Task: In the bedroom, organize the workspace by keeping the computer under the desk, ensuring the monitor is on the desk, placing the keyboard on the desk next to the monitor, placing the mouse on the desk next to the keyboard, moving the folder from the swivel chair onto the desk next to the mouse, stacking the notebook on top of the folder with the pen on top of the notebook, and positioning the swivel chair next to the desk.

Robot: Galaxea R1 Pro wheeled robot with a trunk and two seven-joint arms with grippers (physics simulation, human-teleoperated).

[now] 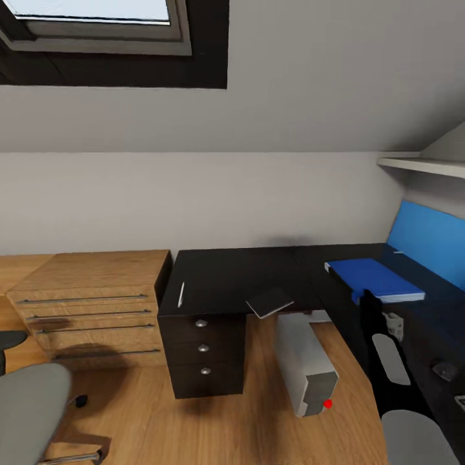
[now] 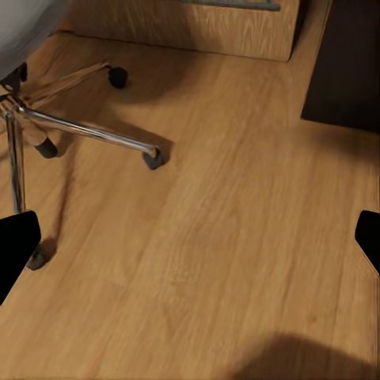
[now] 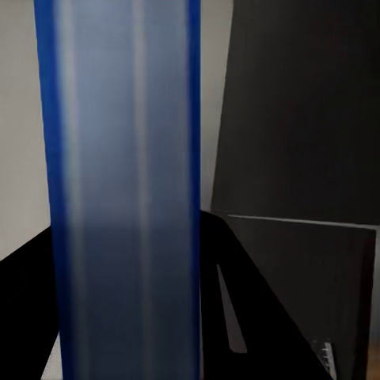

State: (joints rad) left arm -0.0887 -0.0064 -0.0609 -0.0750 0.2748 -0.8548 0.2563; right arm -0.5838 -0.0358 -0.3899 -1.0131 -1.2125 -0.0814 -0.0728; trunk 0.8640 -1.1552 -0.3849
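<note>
Head view: the swivel chair stands on the wood floor at lower left, well apart from the black tabletop. A pen lies near the tabletop's left front edge, and the grey notebook overhangs the front edge at the inner corner. The computer lies on the floor under that corner. The blue folder is over the tabletop's right wing, grasped by the right end effector. The left end effector is spread, released, over bare floor.

One folder, one notebook, one computer
</note>
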